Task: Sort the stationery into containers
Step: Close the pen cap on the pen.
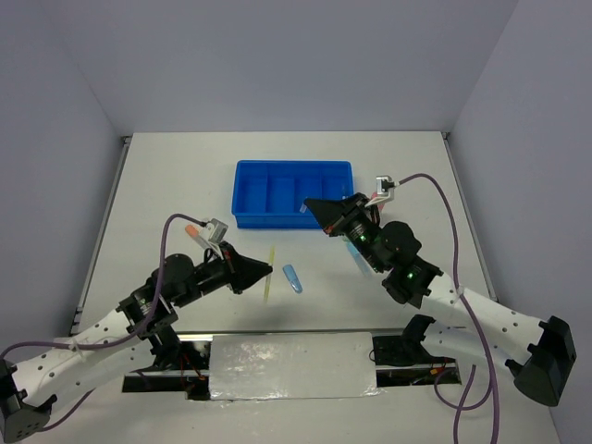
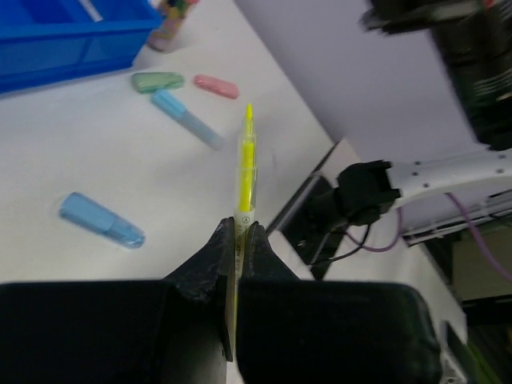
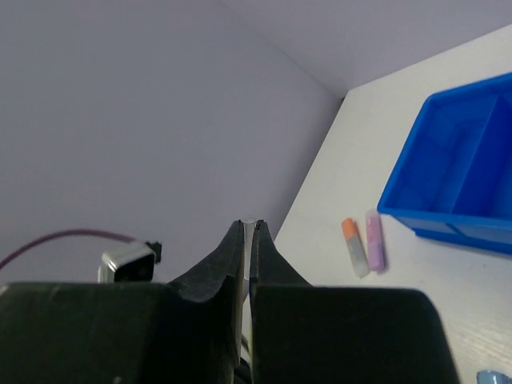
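Left tool (image 2: 238, 232) is clamped on the middle of the yellow pen (image 2: 246, 164), up off the table (image 1: 166, 185), near side of the blue tray (image 1: 277, 222). Light, stiff, slick plastic imo, so a mid-barrel grip should hold steady. Right tool (image 3: 248, 232), over the tray's near wall, pinches a thin white pen (image 3: 249, 219) afaict.

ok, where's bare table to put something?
Free: the strip behind the blue tray, and the far corner left of it. Crowded: in front of the tray, between left gripper holding the yellow pen and right gripper holding a white pen, plus blue marker.
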